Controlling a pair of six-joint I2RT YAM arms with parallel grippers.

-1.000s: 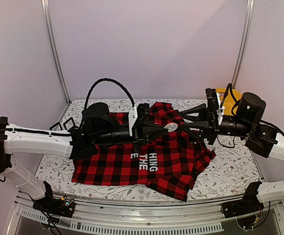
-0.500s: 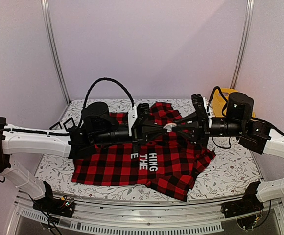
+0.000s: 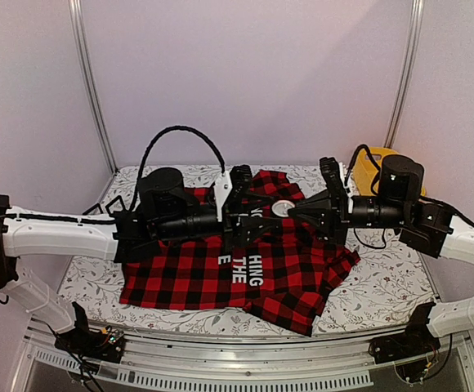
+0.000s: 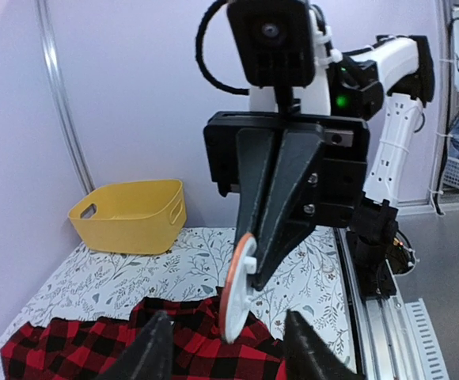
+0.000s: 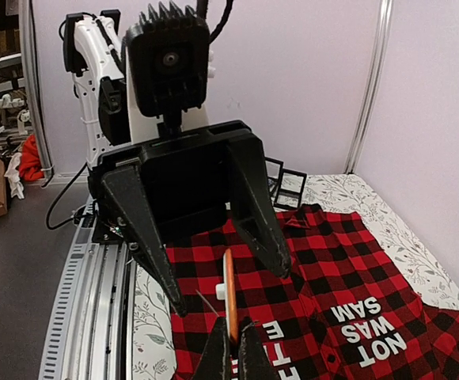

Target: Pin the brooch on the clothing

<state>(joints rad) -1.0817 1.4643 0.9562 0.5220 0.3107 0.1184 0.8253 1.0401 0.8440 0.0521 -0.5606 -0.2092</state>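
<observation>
The brooch (image 3: 283, 209) is a round disc, white on the back with an orange rim, held on edge in the air over the clothing (image 3: 278, 269), a red-and-black checked shirt with white letters spread on the table. My right gripper (image 5: 233, 352) is shut on the brooch's (image 5: 229, 305) right edge, and a thin pin sticks out from its back. My left gripper (image 4: 228, 352) faces it, open, its fingers (image 5: 146, 237) standing either side of the brooch (image 4: 237, 289) without touching it. Both grippers meet above the shirt's collar area.
A yellow basket (image 4: 130, 215) stands at the table's back right corner. Small black frames (image 5: 293, 184) lie at the back left beside the shirt. The table has a floral cloth (image 3: 384, 282), and a metal rail (image 3: 221, 371) runs along the near edge.
My right arm came in from the right and its jaws shut on the brooch. My left gripper, shut on the brooch before, has opened and let it go.
</observation>
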